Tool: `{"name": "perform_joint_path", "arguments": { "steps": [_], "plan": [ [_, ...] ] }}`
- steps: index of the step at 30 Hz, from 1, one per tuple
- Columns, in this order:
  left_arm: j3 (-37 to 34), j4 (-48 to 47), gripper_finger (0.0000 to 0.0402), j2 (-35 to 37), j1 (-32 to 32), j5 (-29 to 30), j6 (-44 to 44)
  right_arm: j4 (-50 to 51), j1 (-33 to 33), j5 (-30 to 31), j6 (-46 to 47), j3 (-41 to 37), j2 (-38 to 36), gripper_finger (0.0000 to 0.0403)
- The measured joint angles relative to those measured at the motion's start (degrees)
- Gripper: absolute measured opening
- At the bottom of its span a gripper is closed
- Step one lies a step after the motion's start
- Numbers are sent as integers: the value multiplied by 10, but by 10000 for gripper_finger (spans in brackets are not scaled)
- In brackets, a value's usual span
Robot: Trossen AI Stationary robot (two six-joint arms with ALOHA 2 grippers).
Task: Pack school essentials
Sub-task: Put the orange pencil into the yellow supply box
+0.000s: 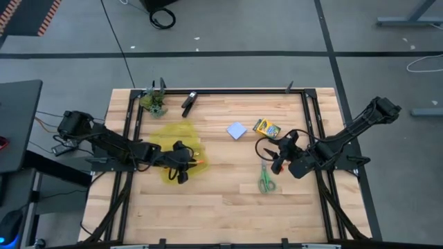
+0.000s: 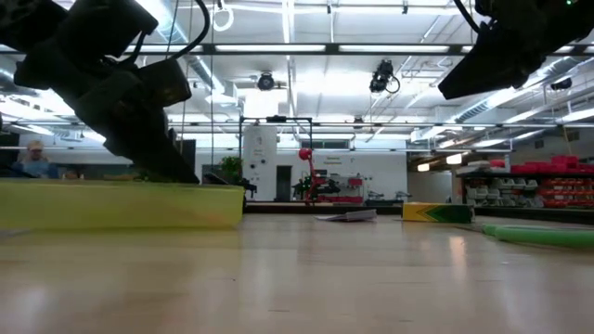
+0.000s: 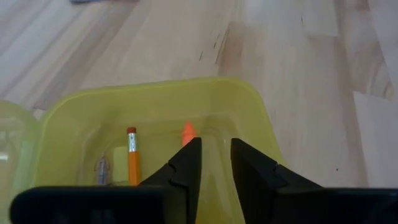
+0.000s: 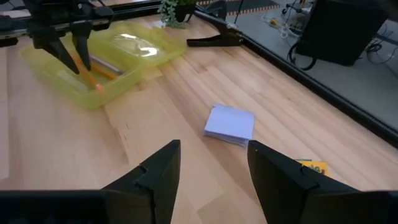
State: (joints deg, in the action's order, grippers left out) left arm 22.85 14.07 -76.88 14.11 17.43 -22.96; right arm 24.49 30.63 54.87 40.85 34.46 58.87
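Note:
A translucent yellow box (image 1: pixel 178 151) lies open on the table's left half. In it lie an orange pencil (image 3: pixel 132 158), a second orange tip (image 3: pixel 188 132) and a greyish pen (image 4: pixel 102 65). My left gripper (image 3: pixel 216 149) hangs over the box, pointing down, its fingers a little apart with nothing between them. My right gripper (image 4: pixel 214 158) is open above bare wood on the right half. The pale blue note pad (image 4: pixel 230 123) lies flat ahead of it, the crayon box (image 1: pixel 266 127) nearer and to one side. The green-handled scissors (image 1: pixel 266 178) lie near it. I see no eraser.
A black clip-like tool (image 1: pixel 189 102) and a small green leafy clump (image 1: pixel 155 102) sit at the far edge, next to the black frame rail (image 1: pixel 242 90) that runs around the table. Bare wood (image 1: pixel 221 200) spreads across the near half.

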Motion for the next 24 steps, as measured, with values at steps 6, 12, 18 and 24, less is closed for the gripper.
{"name": "perform_joint_path", "arguments": {
  "steps": [6,12,18,24],
  "plan": [
    [0,-13,113,0,-2,-6,40,0,0,-11,14,0,0,193],
    [35,-121,102,20,-23,-42,23,0,0,-16,11,0,0,193],
    [96,-288,111,20,-28,-41,11,0,0,-15,10,-7,0,193],
    [125,-417,109,19,-35,-40,4,0,0,-13,10,-12,0,193]
  ]
}}
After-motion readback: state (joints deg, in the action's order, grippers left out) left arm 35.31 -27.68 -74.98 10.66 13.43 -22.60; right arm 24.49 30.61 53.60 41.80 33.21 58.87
